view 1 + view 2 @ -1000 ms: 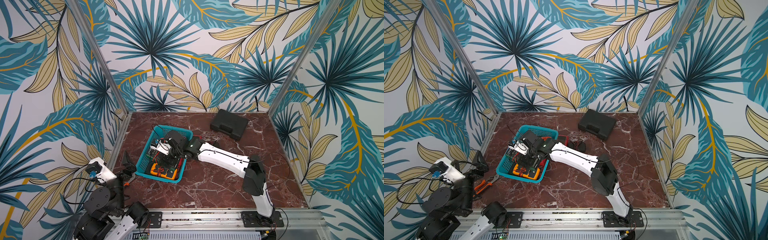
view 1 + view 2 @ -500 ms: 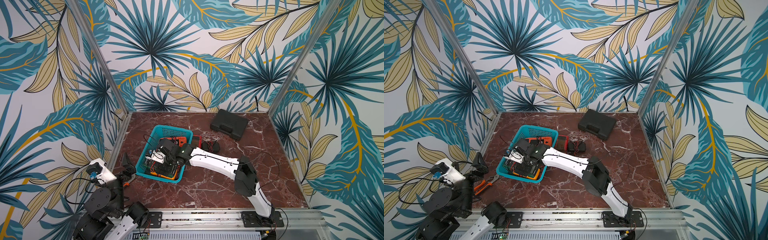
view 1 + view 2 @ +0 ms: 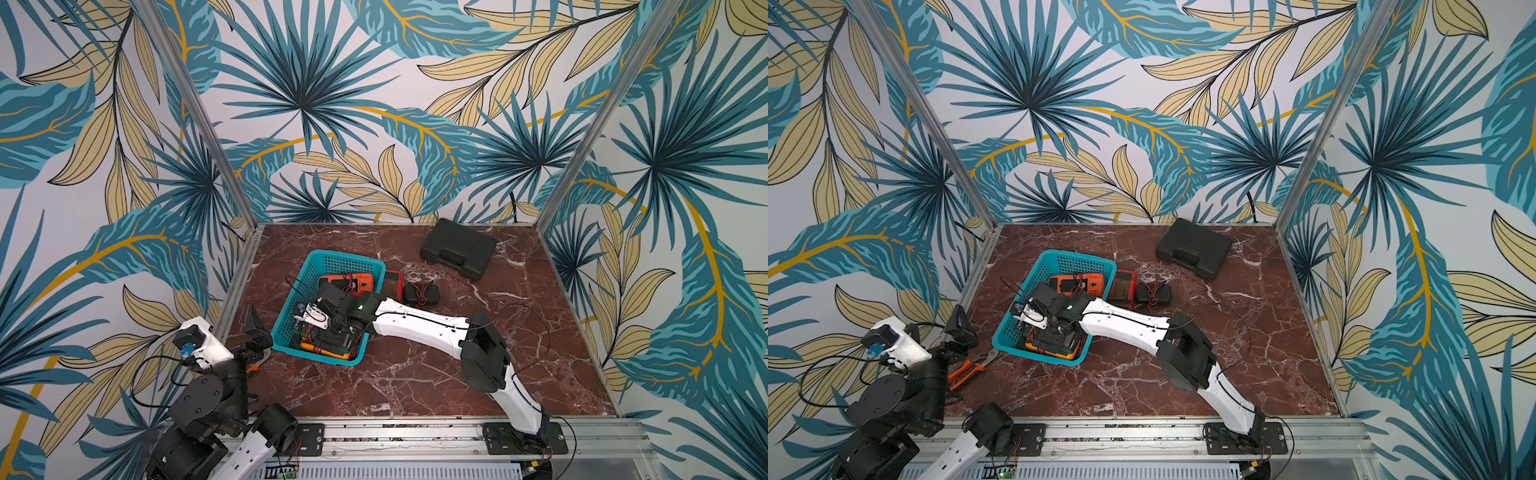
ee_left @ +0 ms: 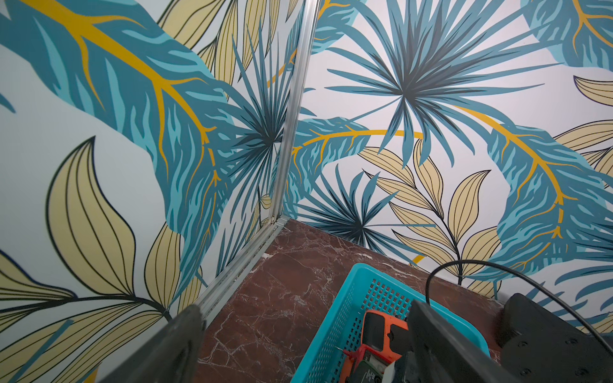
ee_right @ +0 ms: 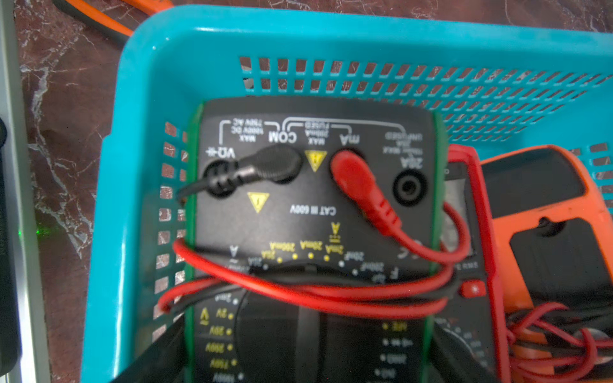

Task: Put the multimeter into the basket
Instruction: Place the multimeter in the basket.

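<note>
Right jaws, gripping the multimeter (image 5: 311, 212), have sunk toward the near end of the basket (image 3: 291, 307); left jaws stay wide open.

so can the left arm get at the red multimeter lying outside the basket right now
Probably not easily. The red multimeter lies beside the basket's far side; the left end effector, open, sits by the opposite side, with the basket and the right arm between them.

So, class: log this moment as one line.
right gripper: clamps green multimeter, low inside basket | left gripper: open, empty | phase: placing
</note>
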Available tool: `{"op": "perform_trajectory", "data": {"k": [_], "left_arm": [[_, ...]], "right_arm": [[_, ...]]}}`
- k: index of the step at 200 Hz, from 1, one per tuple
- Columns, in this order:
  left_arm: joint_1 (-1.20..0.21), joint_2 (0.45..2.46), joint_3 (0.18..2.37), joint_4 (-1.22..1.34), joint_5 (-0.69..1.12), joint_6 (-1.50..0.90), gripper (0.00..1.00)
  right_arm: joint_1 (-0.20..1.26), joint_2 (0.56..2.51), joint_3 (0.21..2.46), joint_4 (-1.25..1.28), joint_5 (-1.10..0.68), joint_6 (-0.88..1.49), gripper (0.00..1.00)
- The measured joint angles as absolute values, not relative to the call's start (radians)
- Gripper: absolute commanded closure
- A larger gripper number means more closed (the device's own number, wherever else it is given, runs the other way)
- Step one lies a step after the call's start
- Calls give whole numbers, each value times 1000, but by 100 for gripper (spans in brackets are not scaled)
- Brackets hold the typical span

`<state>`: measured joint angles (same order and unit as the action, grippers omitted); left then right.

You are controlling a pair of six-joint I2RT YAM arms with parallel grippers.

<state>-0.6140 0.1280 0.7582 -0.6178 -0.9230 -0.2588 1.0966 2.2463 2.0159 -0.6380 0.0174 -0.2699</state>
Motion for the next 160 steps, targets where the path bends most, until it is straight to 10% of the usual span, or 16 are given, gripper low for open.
{"op": "perform_trajectory", "data": {"k": [62, 112, 160], "left_arm": [[-614, 128, 757, -617, -912, -259, 0], [-614, 170, 747, -559, -858, -263, 0], [-614, 198, 715, -480, -806, -305, 0]], "right_arm": [[1093, 2222, 1967, -619, -21, -269, 56], [1093, 2205, 1937, -619, -31, -257, 1], [1093, 2201, 1936, -641, -30, -243, 1]]}}
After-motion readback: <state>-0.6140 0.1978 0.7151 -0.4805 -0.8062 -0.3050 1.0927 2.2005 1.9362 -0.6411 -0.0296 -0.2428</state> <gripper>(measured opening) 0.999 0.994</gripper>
